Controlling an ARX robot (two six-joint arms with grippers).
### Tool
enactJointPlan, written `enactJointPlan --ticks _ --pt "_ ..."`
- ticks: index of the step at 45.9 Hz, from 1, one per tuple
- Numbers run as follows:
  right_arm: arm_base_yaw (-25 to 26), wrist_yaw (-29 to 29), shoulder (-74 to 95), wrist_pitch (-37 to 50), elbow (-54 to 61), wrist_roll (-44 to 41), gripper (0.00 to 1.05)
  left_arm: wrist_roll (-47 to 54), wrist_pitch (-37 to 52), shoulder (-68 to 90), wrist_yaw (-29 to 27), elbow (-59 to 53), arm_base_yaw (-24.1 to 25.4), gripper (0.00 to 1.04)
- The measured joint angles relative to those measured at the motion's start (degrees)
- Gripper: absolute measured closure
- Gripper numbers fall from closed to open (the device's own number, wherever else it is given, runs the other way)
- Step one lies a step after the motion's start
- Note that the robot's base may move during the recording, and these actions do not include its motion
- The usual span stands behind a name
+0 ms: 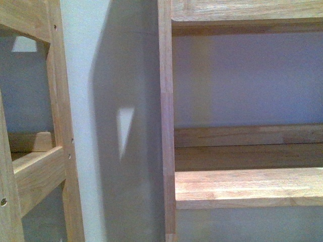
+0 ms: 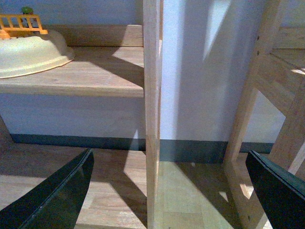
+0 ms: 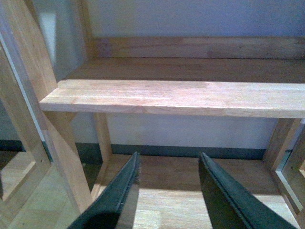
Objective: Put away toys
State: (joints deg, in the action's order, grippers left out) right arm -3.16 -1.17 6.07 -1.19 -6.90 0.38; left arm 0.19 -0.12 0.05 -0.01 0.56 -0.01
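The orange-yellow plush animal is not in view in any frame. My left gripper (image 2: 169,155) is open wide and empty; its dark fingers (image 2: 57,195) straddle a wooden shelf upright (image 2: 151,114), low above the wood floor. My right gripper (image 3: 169,155) is open and empty; its fingers (image 3: 116,191) point under a bare wooden shelf board (image 3: 176,98), above the lower board. Neither arm shows in the front view.
A cream rounded thing (image 2: 28,52) with an orange fence-like piece (image 2: 21,23) on it lies on a shelf board (image 2: 95,78). A second wooden frame (image 2: 267,109) stands beside that upright. The front view shows shelf boards (image 1: 247,189), an upright (image 1: 166,121) and a pale wall (image 1: 101,121) close up.
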Motion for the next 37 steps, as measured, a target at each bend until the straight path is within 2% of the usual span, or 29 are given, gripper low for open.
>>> enactJointPlan --ticks 2,5,37 --pt "1.51 0.33 -0.33 0.00 0.31 0.00 0.88 0.00 0.00 0.00 0.00 0.00 0.00 0.06" --pt "2.69 0.94 -0.94 0.07 1.20 -0.04 1.01 0.00 0.00 0.00 0.00 0.00 0.00 0.06" --pt "3.02 1.16 -5.60 0.96 6.10 -0.20 1.01 0.00 0.00 0.00 0.00 0.00 0.00 0.06"
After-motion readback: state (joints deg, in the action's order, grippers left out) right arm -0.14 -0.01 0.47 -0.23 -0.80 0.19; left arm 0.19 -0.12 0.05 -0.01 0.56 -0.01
